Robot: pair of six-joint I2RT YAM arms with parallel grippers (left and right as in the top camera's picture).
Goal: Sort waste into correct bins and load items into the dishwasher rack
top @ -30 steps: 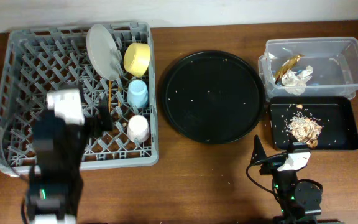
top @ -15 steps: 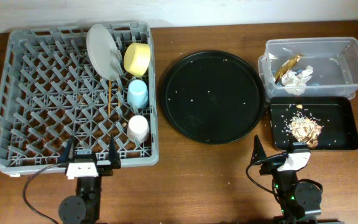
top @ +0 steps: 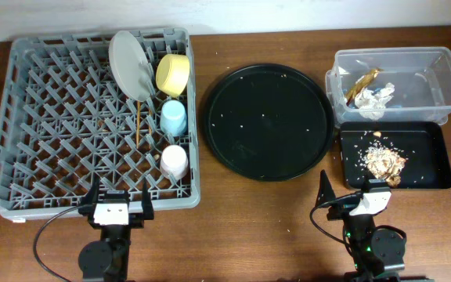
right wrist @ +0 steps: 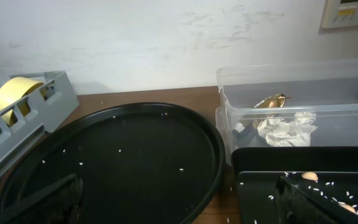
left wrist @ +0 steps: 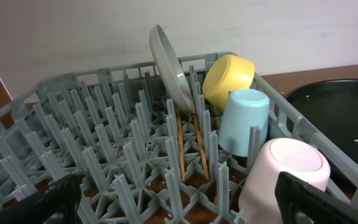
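L end effector (top: 117, 196) at rack (top: 61, 102) edge

Dark brown wood table (top: 233, 223), scuffed white wall (right wrist: 135, 43) right behind its far edge. Beige box (right wrist: 351, 12) mounted on the wall top right, maybe a thermostat; it's cropped, can't confirm. Light is flat and even.

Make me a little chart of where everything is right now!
rack: plate, yellow bowl, blue cup, pink-white cup and chopsticks inside
clear tub: tissue and wrapper
black rectangular tray: food scraps
round black tray: only small specks
left fingers: open, empty
right fingers: open, empty
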